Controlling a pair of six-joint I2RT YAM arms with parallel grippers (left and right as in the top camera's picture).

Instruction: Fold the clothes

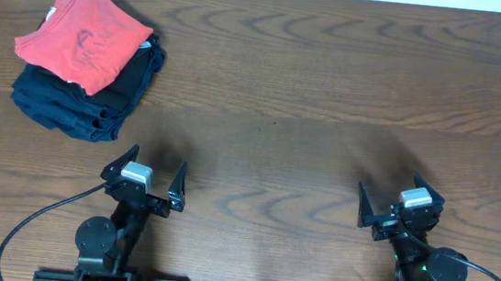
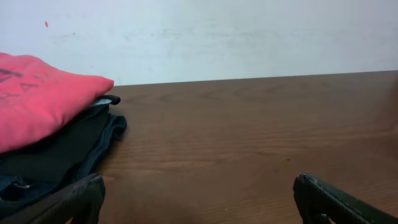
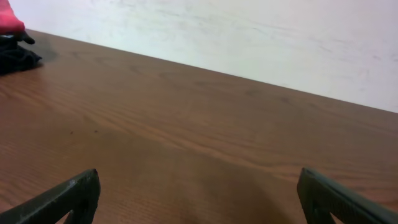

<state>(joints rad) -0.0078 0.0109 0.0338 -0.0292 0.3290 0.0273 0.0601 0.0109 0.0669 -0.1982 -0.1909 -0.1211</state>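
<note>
Left gripper [image 1: 156, 164] is sitting with its fingers spread wide, nothing between them, just hovering over bare wood at the 7 o'clock part of the table [image 1: 310, 91]. Right gripper [image 1: 392, 184] is doing the same at about 5 o'clock: jaws wide apart, gripping nothing. The two are sitting well apart from each other, both pointing toward 12 o'clock.

Nothing is lying between either gripper and the laundry, only open brown woodgrain. A black cable [image 1: 26, 225] is looping out from the left gripper's wrist toward 8 o'clock, and a plain white wall [image 2: 249, 37] is running along the far edge.

Up at the 10 o'clock corner a stack of dark navy/black folded garments [image 1: 97, 107] is sitting on the table, and the coral-red T-shirt [image 1: 86, 32] is lying on top of it in a loosely folded bundle, overhanging the stack toward 11 o'clock.

From the left gripper the T-shirt is sitting off at 11 o'clock, well apart from the fingertips. From the right gripper it's more like 10 o'clock and a lot farther away, barely poking into the right wrist view's corner.
</note>
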